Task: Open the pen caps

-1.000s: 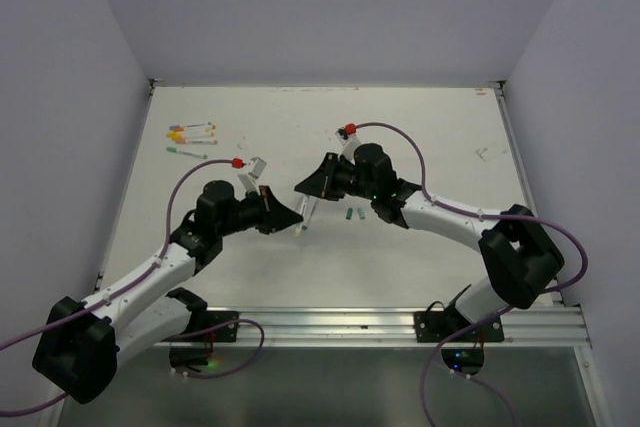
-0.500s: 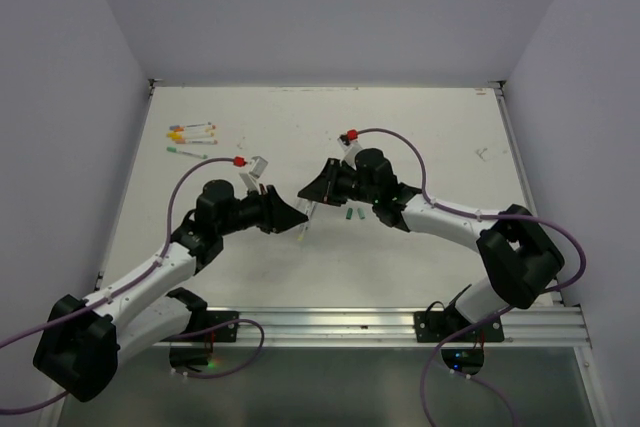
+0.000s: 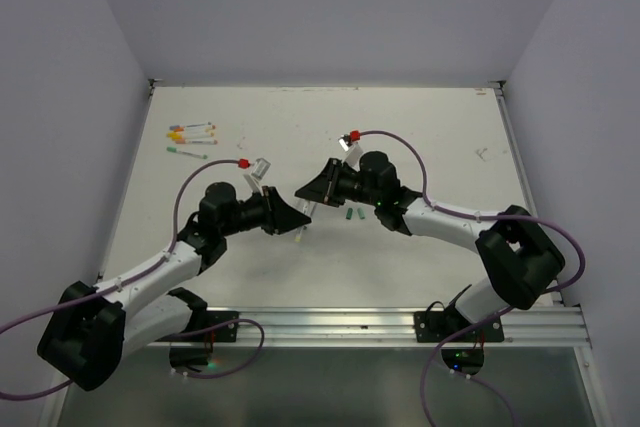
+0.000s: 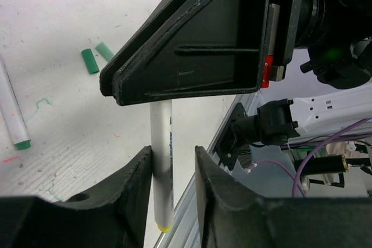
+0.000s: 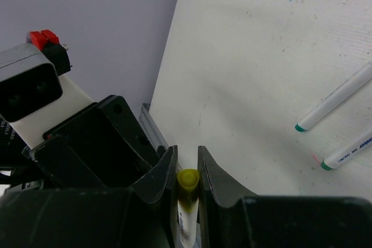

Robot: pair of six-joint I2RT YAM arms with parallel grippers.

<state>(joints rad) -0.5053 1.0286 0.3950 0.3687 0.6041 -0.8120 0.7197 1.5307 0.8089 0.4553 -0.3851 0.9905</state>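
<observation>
**A:** So where was the yellow pen (image 4: 161, 155) when you looked?

**B:** Up off the table (image 3: 430, 137), about the middle, with the two arms nose to nose around it. The right gripper (image 5: 187, 158) was clamped tight on the yellow cap. The yellow tip (image 4: 164, 226) hung out past the fingers of the other one. That yellow bit wasn't the cap, just an end plug.

**A:** And the left gripper (image 4: 172, 155)?

**B:** Fingers apart, straddling the barrel. The pen leaned against one finger with a clear gap to the other, so nothing was gripped on that side.

**A:** What would've made for a clean pull, then?

**B:** I reckoned it needed centring first, so both fingers would meet the pen together instead of shoving it sideways. Then bite on the white barrel only, not the coloured end, and pull straight along the pen while the right held firm. Any angle and it'd likely bend, or slide through the right's grip.

**A:** Anything in the way?

**B:** Not really. Two green caps (image 4: 90, 61) lay loose near the action, with a couple of green-tipped pens (image 5: 334, 100) close by. A bunch of pens (image 3: 190, 133) sat well apart toward the far left corner.
</observation>
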